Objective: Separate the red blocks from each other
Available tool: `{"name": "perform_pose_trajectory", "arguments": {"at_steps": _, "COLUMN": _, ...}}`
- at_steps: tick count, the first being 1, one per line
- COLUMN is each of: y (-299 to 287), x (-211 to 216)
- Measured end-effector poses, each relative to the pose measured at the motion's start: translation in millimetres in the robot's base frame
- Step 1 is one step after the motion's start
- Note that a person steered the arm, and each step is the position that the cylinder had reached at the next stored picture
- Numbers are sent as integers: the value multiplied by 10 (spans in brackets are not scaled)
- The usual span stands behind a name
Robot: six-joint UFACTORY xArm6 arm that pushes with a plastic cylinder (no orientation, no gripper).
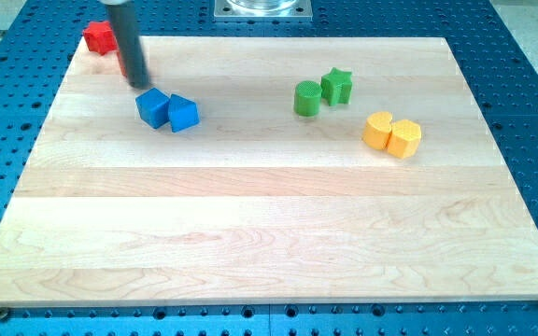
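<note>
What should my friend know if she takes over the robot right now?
My tip is at the board's top left, just above the blue blocks.
One red block sits at the top-left corner; a second red block is mostly hidden behind the rod, right beside the first.
Done: nothing clear yet, the reds look close together.
Left: push one red block away from the other.

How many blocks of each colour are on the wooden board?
Red: 2, a red star-like block at the top left corner and a red block mostly hidden behind the rod.
Blue: 2, blue cube, blue triangular block.
Green: 2, green cylinder, green star.
Yellow: 2, yellow block, yellow block.
Total: 8
</note>
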State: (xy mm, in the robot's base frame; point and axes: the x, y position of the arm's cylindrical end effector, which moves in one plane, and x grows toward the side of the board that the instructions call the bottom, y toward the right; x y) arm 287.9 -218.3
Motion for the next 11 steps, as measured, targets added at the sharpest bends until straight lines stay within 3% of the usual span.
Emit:
{"name": "perform_pose_trajectory", "arguments": {"at_steps": 1, "y": -76, "x": 50}}
{"name": "perform_pose_trajectory", "arguments": {"at_steps": 2, "y": 406, "x": 12}}
{"name": "perform_pose_trajectory", "arguments": {"at_steps": 3, "y": 328, "x": -329}}
{"name": "perform_pose_trajectory", "arguments": {"at_steps": 4, "y": 259, "x": -407}}
{"name": "perform_pose_trajectory", "arguments": {"at_steps": 5, "y": 331, "x": -959}}
{"name": "perform_pose_trajectory", "arguments": {"at_steps": 8, "y": -42, "x": -957}}
{"name": "perform_pose_trajectory", "arguments": {"at_steps": 9, "y": -151, "x": -824}}
{"name": "perform_pose_trajectory", "arguments": {"at_steps": 10, "y": -149, "x": -321}}
{"name": "perform_pose_trajectory", "arguments": {"at_steps": 11, "y": -260, "x": -249}}
